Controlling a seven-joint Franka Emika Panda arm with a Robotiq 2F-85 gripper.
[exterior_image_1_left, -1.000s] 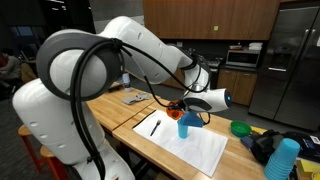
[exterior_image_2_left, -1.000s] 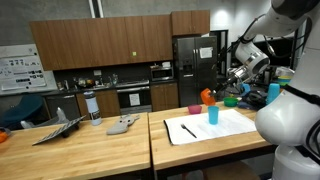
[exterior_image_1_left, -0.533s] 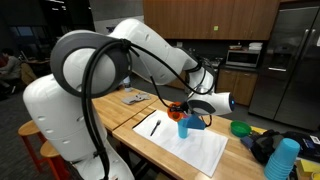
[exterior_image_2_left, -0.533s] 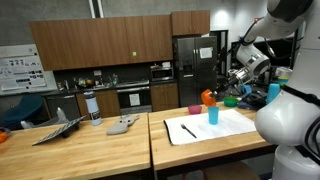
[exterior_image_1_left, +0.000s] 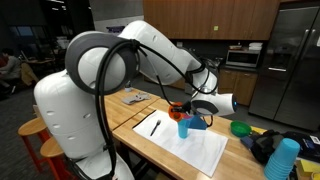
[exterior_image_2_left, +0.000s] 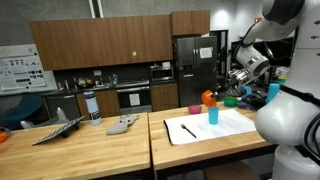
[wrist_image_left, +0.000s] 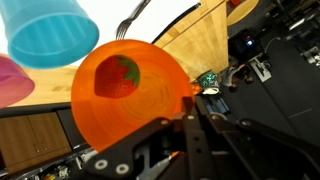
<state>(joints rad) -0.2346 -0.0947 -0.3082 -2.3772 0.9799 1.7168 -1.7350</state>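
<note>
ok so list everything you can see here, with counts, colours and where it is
orange cup: one, orange, held above the table, something red inside
blue cup: one, light blue, upright on the sheet near the orange cup
pink cup: one, pink, on the table beyond the sheet
sheet: one, white, flat on the table
fork: one, black, lying on the sheet
bowl: one, green, on the table past the sheet
blue stack: one, light blue, at the table's end
grey things: two, grey, on the neighbouring table
table: two, wood, side by side
arm: one, white, reaching over the table
jaws: shut on the orange cup's rim
</note>
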